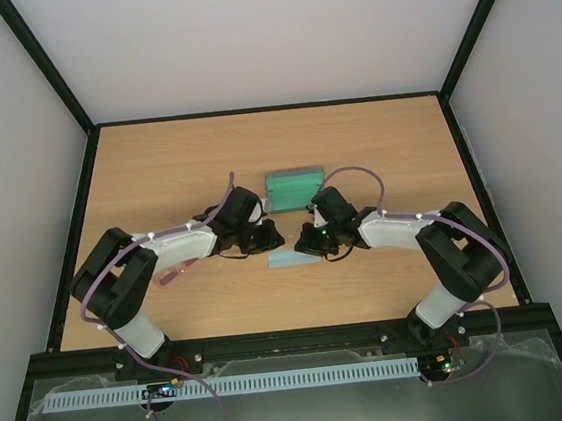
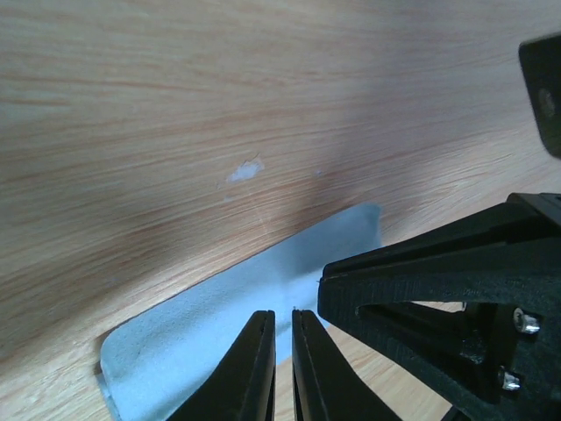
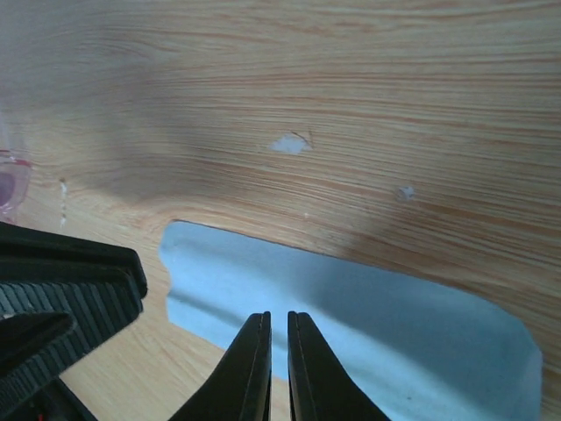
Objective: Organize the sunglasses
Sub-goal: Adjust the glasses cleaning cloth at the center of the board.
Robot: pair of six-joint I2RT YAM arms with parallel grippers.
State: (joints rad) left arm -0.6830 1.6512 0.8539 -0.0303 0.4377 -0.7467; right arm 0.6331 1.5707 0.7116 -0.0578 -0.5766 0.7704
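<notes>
sunglasses [image 3: 10, 186] look light, thin-framed, fragile, with slick lenses; best taken by the bridge or a side arm, not the lens. they sit on the counter [image 3: 351, 88] well left of your right claw [image 3: 278, 316], also left of the left claw [image 2: 282, 314]. both claws narrow, nearly shut, empty, above the cloth [image 3: 368, 316].
</notes>
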